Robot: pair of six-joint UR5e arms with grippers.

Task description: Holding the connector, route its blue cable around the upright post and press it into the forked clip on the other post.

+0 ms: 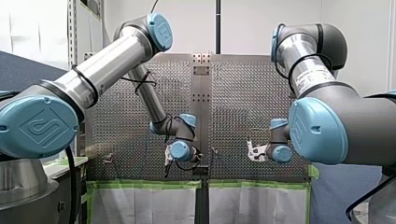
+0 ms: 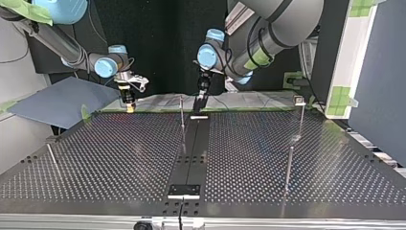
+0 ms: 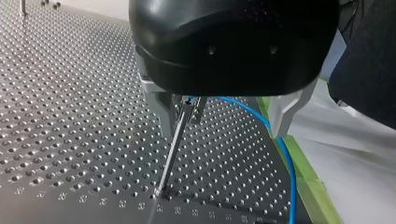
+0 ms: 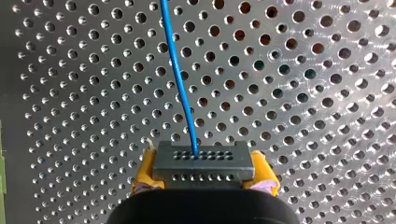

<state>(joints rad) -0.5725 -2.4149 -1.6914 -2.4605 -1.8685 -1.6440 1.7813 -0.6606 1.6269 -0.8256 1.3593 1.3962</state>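
Observation:
My right gripper (image 4: 204, 176) is shut on a grey connector (image 4: 203, 161), held between its yellow pads (image 4: 144, 173). A blue cable (image 4: 180, 84) runs from the connector away over the perforated plate. My left gripper (image 3: 222, 133) stands open, its metal fingers (image 3: 282, 114) on either side of an upright post (image 3: 172, 151). That post carries a forked clip (image 3: 189, 106) at its top. The blue cable (image 3: 286, 163) reaches the clip and trails off along the plate's edge. I cannot tell whether it sits in the fork. Across the table, my right gripper (image 2: 128, 101) and left gripper (image 2: 200, 101) hang near the far edge.
Thin posts stand on the perforated plate (image 2: 119, 153): one by the middle seam (image 2: 182, 115), two at the top view's right (image 2: 301, 115) (image 2: 289, 167), one leaning at its left (image 2: 52, 159). Green tape (image 3: 308, 182) lines the plate's edge.

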